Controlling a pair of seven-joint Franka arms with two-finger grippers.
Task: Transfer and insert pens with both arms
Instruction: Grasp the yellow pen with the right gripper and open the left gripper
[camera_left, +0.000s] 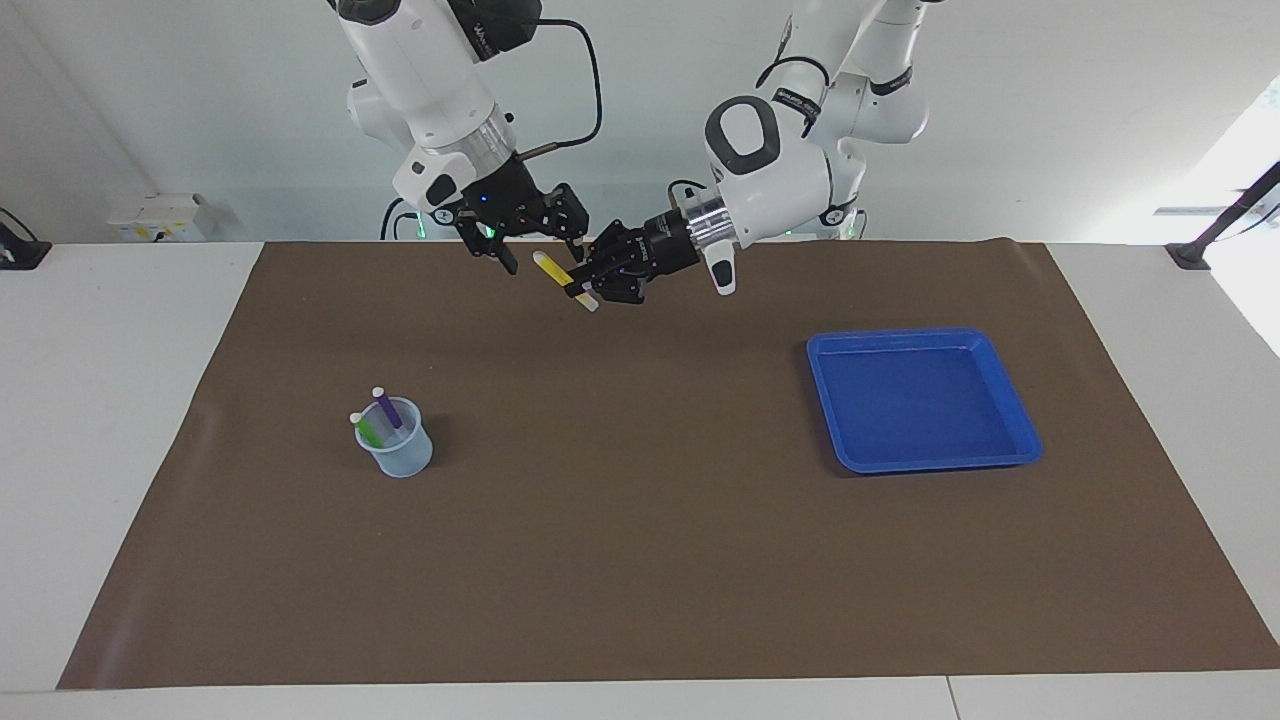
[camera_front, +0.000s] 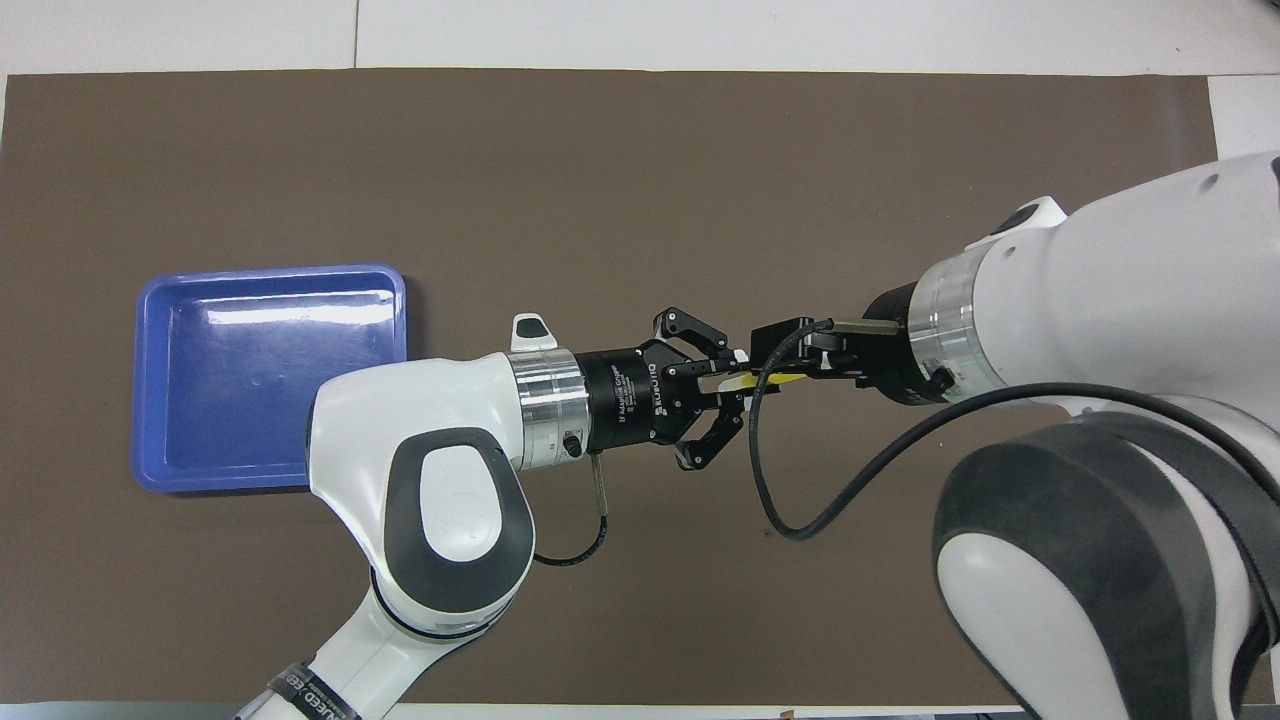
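Now L claw (camera_left: 585, 286) grips yellow pen (camera_left: 556, 273).

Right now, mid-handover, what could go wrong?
1. The shut left gripper pinches the slim yellow marker pen near one end; the open right gripper could knock it askew.
2. Early release would drop it on the brown mat, away from the pale blue cup.

From overhead the right gripper (camera_front: 790, 355) covers most of the yellow pen (camera_front: 788, 379) — and the cup is hidden under that arm.
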